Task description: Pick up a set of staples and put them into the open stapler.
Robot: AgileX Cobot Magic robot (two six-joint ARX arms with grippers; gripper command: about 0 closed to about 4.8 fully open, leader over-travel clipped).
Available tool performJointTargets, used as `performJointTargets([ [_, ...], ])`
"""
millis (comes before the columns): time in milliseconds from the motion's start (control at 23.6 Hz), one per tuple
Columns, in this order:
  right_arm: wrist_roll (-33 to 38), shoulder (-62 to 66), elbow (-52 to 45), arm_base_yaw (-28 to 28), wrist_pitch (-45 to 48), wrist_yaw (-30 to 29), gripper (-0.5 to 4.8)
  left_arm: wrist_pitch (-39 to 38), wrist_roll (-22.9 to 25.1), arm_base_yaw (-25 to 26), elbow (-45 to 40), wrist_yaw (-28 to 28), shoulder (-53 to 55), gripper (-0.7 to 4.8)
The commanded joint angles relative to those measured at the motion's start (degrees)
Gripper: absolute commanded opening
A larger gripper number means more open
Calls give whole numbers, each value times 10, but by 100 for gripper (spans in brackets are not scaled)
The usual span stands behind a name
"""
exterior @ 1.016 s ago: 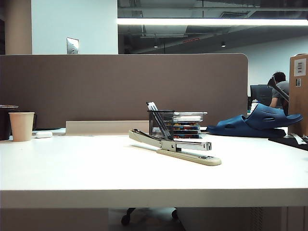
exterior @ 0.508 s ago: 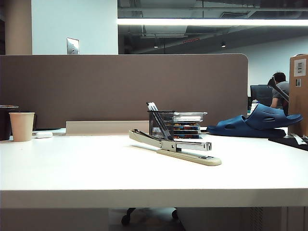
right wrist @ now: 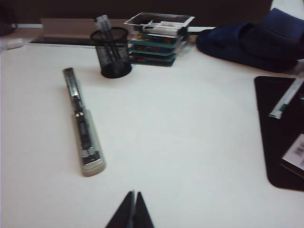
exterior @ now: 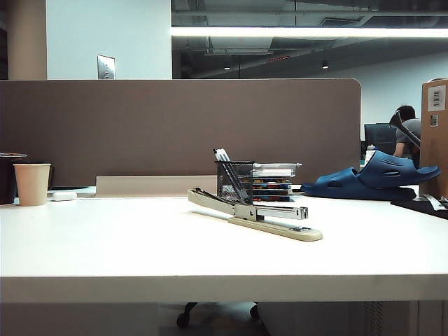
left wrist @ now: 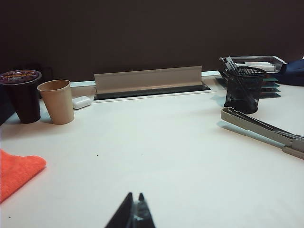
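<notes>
while its hinged top arm stands lifted off the base, the long, low cream stapler with a silver metal magazine (exterior: 255,213) lies on the white table (exterior: 126,245) just right of centre in the exterior view, the raised arm sloping up toward the left. seen from the right wrist view, the stapler (right wrist: 83,126) runs lengthwise at left of centre with its magazine channel facing up; whether staples sit inside cannot be told. no loose staple bar can be made out on the table.

just behind the stapler stands a black wire-mesh pen cup (exterior: 234,180) with pens leaning in it, and beside that a stack of shallow clear trays (exterior: 274,180). a dark blue foam clog (exterior: 374,178) lies further right. at far left a tan paper cup (exterior: 31,183) stands next to a dark cup (left wrist: 21,95), with a small white eraser-like block (left wrist: 81,101) near them and an orange cloth (left wrist: 16,171) at the left edge of the left wrist view.

neither arm shows in the exterior view. the left gripper (left wrist: 134,216) hangs over bare table at the bottom of its view, fingers pressed together. the right gripper (right wrist: 132,213) is likewise pressed together, empty, apart from the stapler.
</notes>
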Motion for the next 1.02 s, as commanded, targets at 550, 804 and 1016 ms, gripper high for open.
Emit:
performJointTargets([
  [550, 10, -168, -167, 0, 154, 103, -6, 11, -1, 0, 0, -4, -1, -6],
  [804, 1, -168, -205, 0, 189, 108, -6, 55, 1, 1, -27, -4, -1, -6],
  [1016, -15, -168, -206, 0, 186, 116, -6, 85, -2, 1, -51, -4, -2, -6],
])
